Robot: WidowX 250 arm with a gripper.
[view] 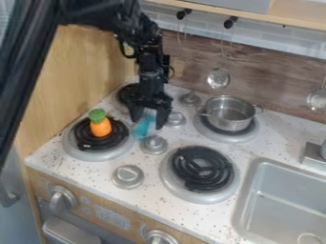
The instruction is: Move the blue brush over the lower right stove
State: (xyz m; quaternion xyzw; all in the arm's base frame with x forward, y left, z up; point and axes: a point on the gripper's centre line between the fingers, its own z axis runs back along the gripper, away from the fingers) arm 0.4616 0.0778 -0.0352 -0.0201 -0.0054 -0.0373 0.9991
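Where the arm (151, 62) comes down from the top of the camera view, the gripper (149, 113) hangs over the back left part of the white speckled counter (143, 202). Its fingers point downward and stand well apart, with the blue brush (142, 127) partly between them; the view there is too poor to settle whether they touch it. The brush sits between the left pair of burners and the column of round metal knobs (128, 177), its blue end just beside the right rim of the front left burner (98, 151). On that burner's black coil stands an orange toy carrot (100, 127) with a green top. The other left burner (127, 94), nearer the counter's back edge, is partly hidden by the gripper. A metal pot (229, 113) stands on the back right burner (229, 135), and the front right burner (200, 170), also with a black coil, lies between the knobs and the sink (286, 202) set into the counter's right side. Two metal utensils (218, 78) hang against the wood-patterned wall (197, 57) behind the counter's back edge.
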